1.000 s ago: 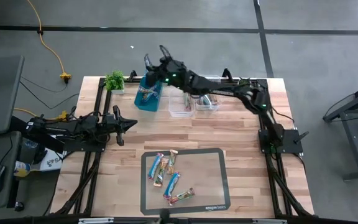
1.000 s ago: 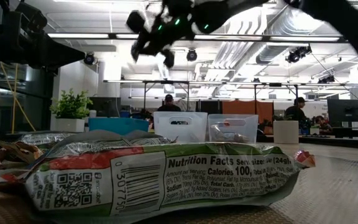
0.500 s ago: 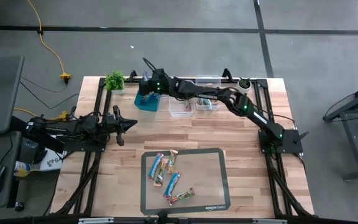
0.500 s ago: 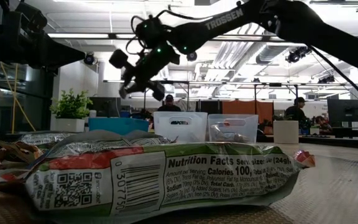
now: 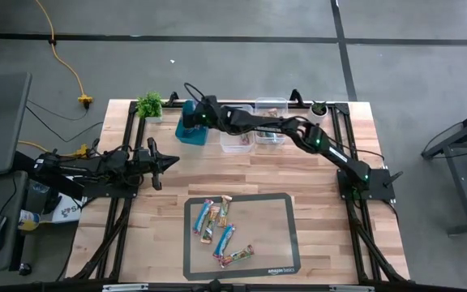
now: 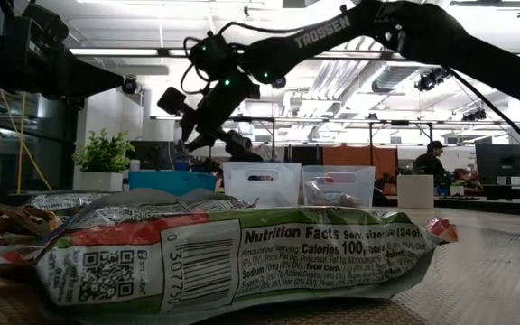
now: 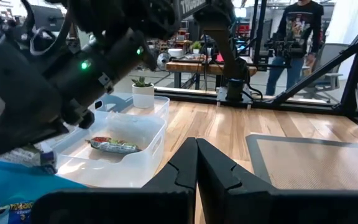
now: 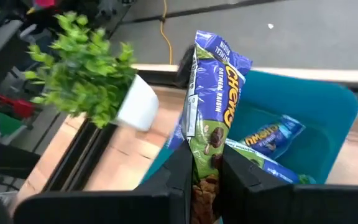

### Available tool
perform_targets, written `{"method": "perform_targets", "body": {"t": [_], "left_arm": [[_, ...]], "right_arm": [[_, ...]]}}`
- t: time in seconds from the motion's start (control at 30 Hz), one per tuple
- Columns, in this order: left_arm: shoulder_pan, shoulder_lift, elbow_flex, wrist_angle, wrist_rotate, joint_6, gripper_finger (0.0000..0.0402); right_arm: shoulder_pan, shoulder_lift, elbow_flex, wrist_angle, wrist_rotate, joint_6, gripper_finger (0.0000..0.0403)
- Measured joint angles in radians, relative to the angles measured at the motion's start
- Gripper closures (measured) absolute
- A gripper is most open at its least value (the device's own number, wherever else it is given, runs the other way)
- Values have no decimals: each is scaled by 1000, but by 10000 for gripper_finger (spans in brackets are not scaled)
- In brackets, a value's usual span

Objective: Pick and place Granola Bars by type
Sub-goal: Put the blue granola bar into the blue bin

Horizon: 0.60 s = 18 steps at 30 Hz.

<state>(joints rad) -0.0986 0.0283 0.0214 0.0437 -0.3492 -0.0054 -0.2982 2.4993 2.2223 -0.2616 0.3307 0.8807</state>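
My right gripper point(image 8: 205, 159) hangs just above the teal bin point(image 5: 191, 130) at the table's far side, shut on a blue-and-green granola bar point(image 8: 211, 93). Other blue bars point(image 8: 272, 134) lie in that bin. In the low view the right gripper point(image 6: 201, 137) is clear of the teal bin's rim point(image 6: 171, 181). Several more bars point(image 5: 217, 227) lie on the dark mat point(image 5: 282, 243) near the front edge. One bar point(image 7: 110, 145) lies in a clear bin point(image 5: 236, 136). My left gripper point(image 7: 196, 146) waits shut at the table's left. My right gripper pinches one end of the bar point(image 8: 202, 180) between its two fingers. The fingers slant down, coming from the table's right. The bar sticks out lengthwise past the fingertips, clear of everything, over the teal bin's opening.
A small potted plant point(image 5: 149, 105) stands just left of the teal bin. A second clear bin point(image 5: 270, 130) and a small white pot point(image 5: 319, 109) sit to the right. Black frame rails run along both table sides. People are in the room beyond the table.
My right gripper has come down toward the teal bin and a little toward the table's left edge, tipping downward and rolling as it went. The bar has stayed in its hold. It now hangs just over the bin.
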Motion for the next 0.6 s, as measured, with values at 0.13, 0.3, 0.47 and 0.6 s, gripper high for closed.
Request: {"method": "perform_targets", "body": {"t": [0.13, 0.3, 0.47, 0.6], "left_arm": [[0, 0, 0, 0, 0, 0, 401], [0, 0, 0, 0, 0, 0, 401], [0, 0, 0, 0, 0, 0, 401], [0, 0, 0, 0, 0, 0, 401]], "right_arm": [[0, 18, 0, 6, -7, 34, 363], [-1, 34, 0, 10, -59, 39, 361], [-4, 35, 0, 13, -50, 39, 336], [-10, 37, 0, 10, -52, 46, 310]]}}
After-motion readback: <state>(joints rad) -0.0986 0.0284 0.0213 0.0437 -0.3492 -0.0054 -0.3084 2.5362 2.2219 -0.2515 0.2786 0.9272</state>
